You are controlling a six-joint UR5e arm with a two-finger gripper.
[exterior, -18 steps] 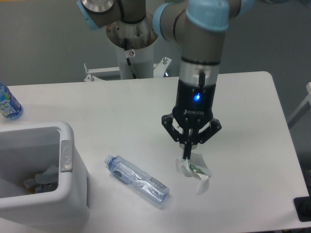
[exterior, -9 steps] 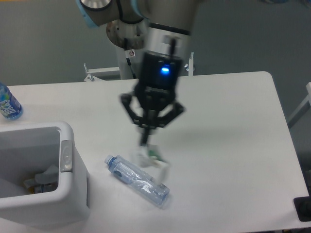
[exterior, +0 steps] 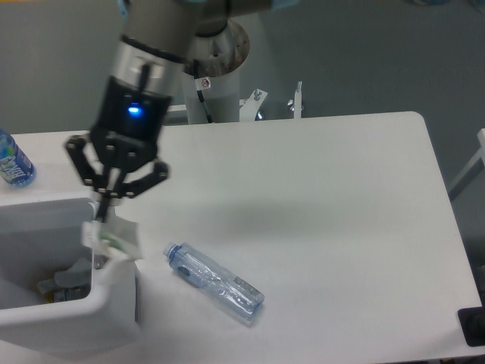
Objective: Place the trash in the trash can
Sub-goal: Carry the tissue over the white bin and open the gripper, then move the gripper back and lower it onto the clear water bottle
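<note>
My gripper (exterior: 104, 214) is shut on the crumpled white paper cup with a green band (exterior: 114, 241) and holds it over the right rim of the white trash can (exterior: 45, 318) at the front left. The clear crushed plastic bottle with a bluish cap (exterior: 214, 281) lies on the table to the right of the bin, apart from the gripper. Some scraps lie inside the bin.
A small bottle with a bright blue label (exterior: 13, 161) stands at the table's left edge behind the bin. The arm's white base post (exterior: 216, 83) stands at the back centre. A dark object (exterior: 473, 327) sits at the front right corner.
My gripper has carried the paper cup from the right-centre of the table leftward over the plastic bottle to the bin's right rim. The bottle has not moved.
</note>
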